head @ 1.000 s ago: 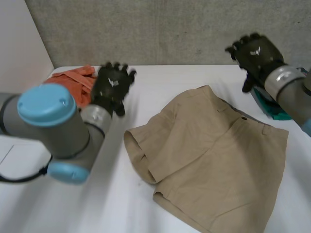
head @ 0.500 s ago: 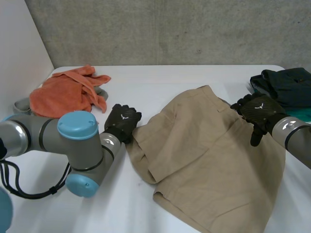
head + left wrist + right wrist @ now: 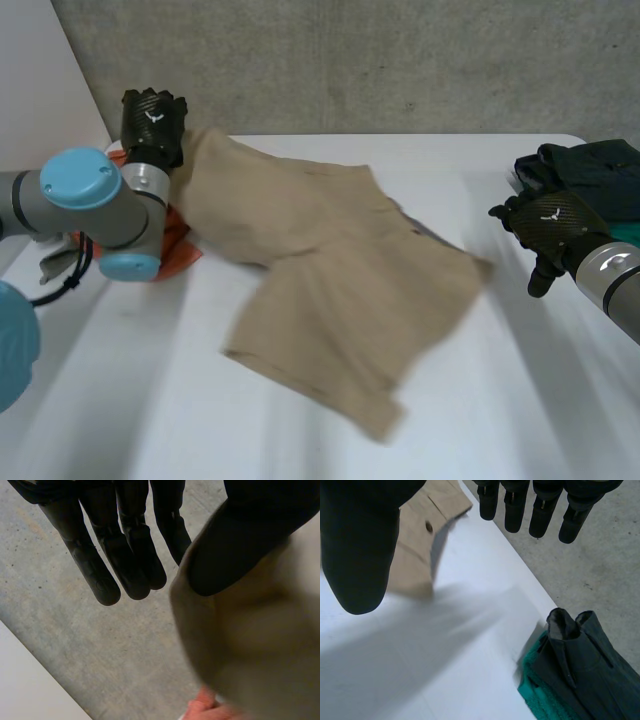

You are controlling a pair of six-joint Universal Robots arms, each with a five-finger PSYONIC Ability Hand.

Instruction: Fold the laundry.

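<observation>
Since half a second ago my left hand (image 3: 152, 120) has swung sideways, hauling the shorts (image 3: 330, 270) leftward across the table (image 3: 520, 400), one hem pinned under its thumb. My right hand (image 3: 550, 225) hangs relaxed beside them. I judge a slow lowering keeps them flat.

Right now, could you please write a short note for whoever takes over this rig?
The left hand is raised over the far left of the table, its thumb pinching an edge of the khaki shorts, which hang from it and trail across the table.
The right hand is open and holds nothing, beside the dark garment.
An orange cloth lies by the left arm.
Done: no fold yet.
Left: lay the shorts flat, fold them, then the other pieces.
</observation>
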